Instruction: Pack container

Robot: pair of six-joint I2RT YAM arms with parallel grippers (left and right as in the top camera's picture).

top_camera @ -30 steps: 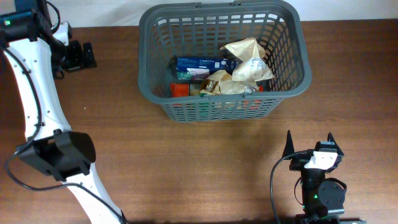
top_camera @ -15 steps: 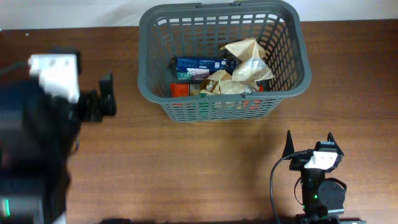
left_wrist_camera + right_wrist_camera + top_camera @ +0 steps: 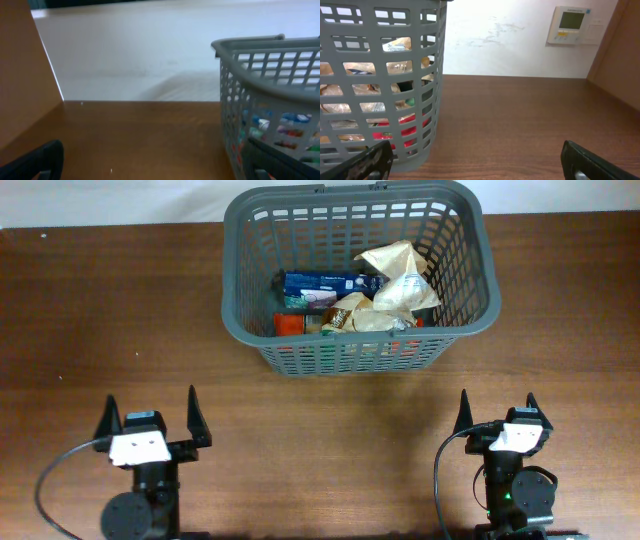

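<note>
Above the wooden table point(image 3: 330, 430), left pincer point(image 3: 151, 412) and right pincer point(image 3: 497, 404) are raised, released, pointing toward the container point(image 3: 231, 240).

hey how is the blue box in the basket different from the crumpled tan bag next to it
The blue box is a neat rectangle lying flat; the tan bag is crumpled and irregular. The box sits left of centre, the bag toward the right. Both are inside the grey basket.

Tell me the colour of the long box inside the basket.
The long box is dark blue, best seen in the overhead view.
</note>
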